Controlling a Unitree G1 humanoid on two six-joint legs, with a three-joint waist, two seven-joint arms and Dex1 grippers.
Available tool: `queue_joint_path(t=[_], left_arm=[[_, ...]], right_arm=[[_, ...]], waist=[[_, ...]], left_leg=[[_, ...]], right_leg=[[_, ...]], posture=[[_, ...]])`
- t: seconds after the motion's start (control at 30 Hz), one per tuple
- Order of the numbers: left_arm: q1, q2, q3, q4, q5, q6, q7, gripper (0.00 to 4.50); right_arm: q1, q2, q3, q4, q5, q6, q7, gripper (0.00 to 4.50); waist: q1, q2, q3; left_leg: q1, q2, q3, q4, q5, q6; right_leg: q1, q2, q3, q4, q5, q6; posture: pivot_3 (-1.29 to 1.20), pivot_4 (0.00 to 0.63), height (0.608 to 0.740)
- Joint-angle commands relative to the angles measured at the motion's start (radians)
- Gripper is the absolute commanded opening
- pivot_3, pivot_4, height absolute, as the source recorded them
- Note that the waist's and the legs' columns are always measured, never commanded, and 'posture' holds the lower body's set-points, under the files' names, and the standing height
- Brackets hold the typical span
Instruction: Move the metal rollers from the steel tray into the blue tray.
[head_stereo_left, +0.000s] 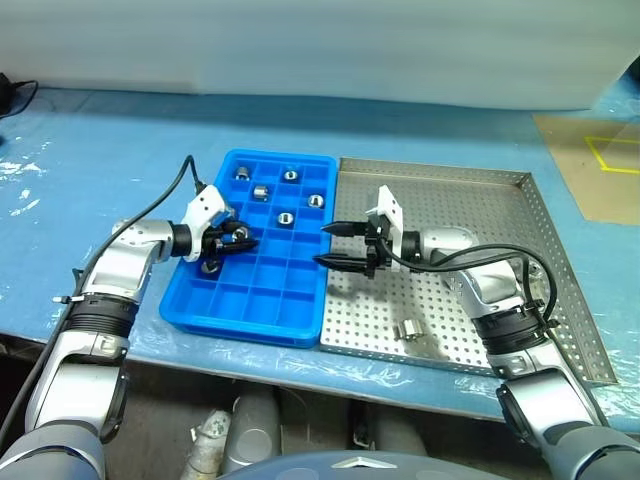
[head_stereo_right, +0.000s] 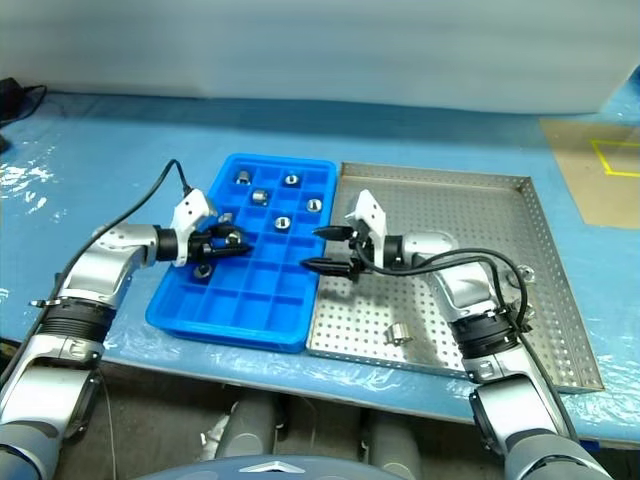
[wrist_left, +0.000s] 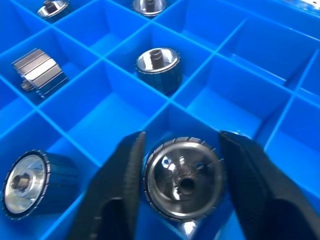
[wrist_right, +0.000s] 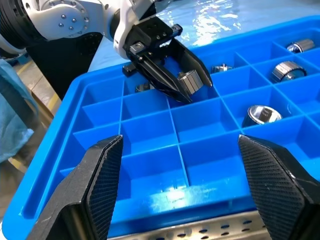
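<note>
Left gripper (wrist_left: 182, 165) fingers apart, a roller (wrist_left: 184, 179) between them in the blue tray (head_stereo_left: 250, 305). Right gripper (head_stereo_left: 338, 245) fingers wide apart, empty.

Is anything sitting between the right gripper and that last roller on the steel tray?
Nothing visible does. The right gripper hovers open at the blue tray's edge, and bare perforated floor of the steel tray separates it from the roller.

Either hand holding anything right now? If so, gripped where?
Left hand: a metal roller sits between its fingers by the ribbed sides, in the blue tray; whether it is gripped cannot be told. Right hand: open, empty.
</note>
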Motion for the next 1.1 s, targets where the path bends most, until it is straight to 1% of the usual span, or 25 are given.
queue_joint_path(t=[0.03, 0.07, 0.27, 0.4, 0.53, 0.63, 0.87, 0.9, 0.97, 1.0, 1.1], left_arm=[[-0.031, -0.001, -0.005, 0.012, 0.014, -0.003, 0.028, 3.64], [-0.033, 0.001, -0.004, -0.006, -0.002, 0.015, 0.010, 3.91], [-0.063, 0.018, 0.001, -0.058, -0.037, 0.049, -0.032, 3.91], [-0.106, 0.003, 0.011, -0.106, -0.090, 0.089, -0.067, 3.91], [-0.195, -0.047, 0.012, -0.052, -0.111, 0.091, -0.060, 3.91], [-0.249, -0.083, -0.023, 0.013, -0.098, 0.058, -0.098, 3.91], [-0.359, -0.211, -0.144, 0.253, -0.008, -0.116, -0.207, 3.91], [-0.372, -0.229, -0.154, 0.282, 0.000, -0.138, -0.221, 3.91], [-0.410, -0.291, -0.180, 0.362, 0.022, -0.195, -0.241, 3.91], [-0.442, -0.345, -0.187, 0.423, 0.034, -0.237, -0.233, 3.91], [-0.506, -0.445, -0.188, 0.557, 0.065, -0.327, -0.203, 3.91]], right_arm=[[-0.002, -0.003, -0.032, -0.059, 0.018, 0.003, -0.008, 3.75], [-0.002, -0.003, -0.032, -0.061, 0.018, 0.003, -0.009, 3.75], [0.001, -0.004, -0.033, -0.064, 0.017, 0.002, -0.014, 3.75], [0.007, -0.010, -0.060, -0.080, 0.031, 0.014, -0.027, 3.75], [0.025, -0.031, -0.098, -0.114, 0.043, 0.035, -0.045, 3.75], [0.053, -0.053, -0.140, -0.151, 0.052, 0.054, -0.071, 3.75], [0.172, -0.141, -0.270, -0.304, 0.099, 0.128, -0.144, 3.75], [0.193, -0.152, -0.285, -0.329, 0.105, 0.139, -0.156, 3.75], [0.265, -0.177, -0.342, -0.407, 0.131, 0.174, -0.190, 3.75], [0.326, -0.188, -0.387, -0.467, 0.145, 0.197, -0.218, 3.75], [0.439, -0.196, -0.464, -0.582, 0.180, 0.241, -0.284, 3.75]], waist=[[0.003, 0.000, 0.000], [0.004, 0.000, 0.000], [-0.003, -0.001, 0.000], [-0.003, -0.001, 0.000], [-0.006, -0.001, 0.000], [-0.018, -0.001, 0.000], [-0.047, -0.001, 0.000], [-0.054, -0.001, 0.000], [-0.063, -0.001, 0.000], [-0.064, -0.001, 0.000], [-0.082, -0.001, 0.000]], left_leg=[[0.000, 0.000, 0.000, 0.000, 0.000, 0.000], [0.000, 0.000, 0.000, 0.000, 0.000, 0.000], [0.000, 0.000, 0.000, 0.000, 0.003, -0.005], [-0.001, 0.000, 0.000, -0.001, 0.003, -0.005], [-0.006, 0.000, 0.001, 0.000, 0.004, -0.005], [-0.006, 0.000, 0.002, 0.001, 0.001, -0.001], [-0.007, -0.001, 0.003, 0.002, -0.001, 0.002], [-0.006, -0.001, 0.003, 0.002, -0.001, 0.003], [-0.007, -0.001, 0.003, 0.002, -0.001, 0.003], [-0.006, -0.001, 0.004, 0.003, -0.002, 0.004], [-0.006, -0.001, 0.004, 0.004, -0.004, 0.009]], right_leg=[[0.000, -0.001, 0.000, 0.000, 0.000, 0.000], [0.000, -0.001, -0.001, 0.001, 0.000, 0.000], [0.000, -0.003, -0.001, 0.001, 0.000, 0.005], [-0.001, -0.003, -0.001, 0.000, 0.003, 0.001], [-0.004, -0.003, -0.001, -0.001, 0.003, 0.001], [-0.004, -0.002, -0.001, -0.002, 0.003, 0.001], [-0.004, -0.002, -0.001, -0.004, 0.002, 0.002], [-0.003, -0.002, -0.001, -0.004, 0.002, 0.002], [-0.003, -0.001, 0.000, -0.005, 0.002, 0.002], [-0.003, -0.001, 0.000, -0.005, 0.002, 0.002], [0.000, 0.000, 0.000, -0.008, 0.002, 0.003]], posture=[[0.12, 0.150, 0.740], [0.12, 0.150, 0.740], [0.11, 0.150, 0.740], [0.07, 0.150, 0.740], [0.01, 0.150, 0.740], [-0.06, 0.150, 0.740], [-0.21, 0.150, 0.740], [-0.28, 0.150, 0.740], [-0.34, 0.150, 0.740], [-0.39, 0.150, 0.740], [-0.46, 0.150, 0.740]])
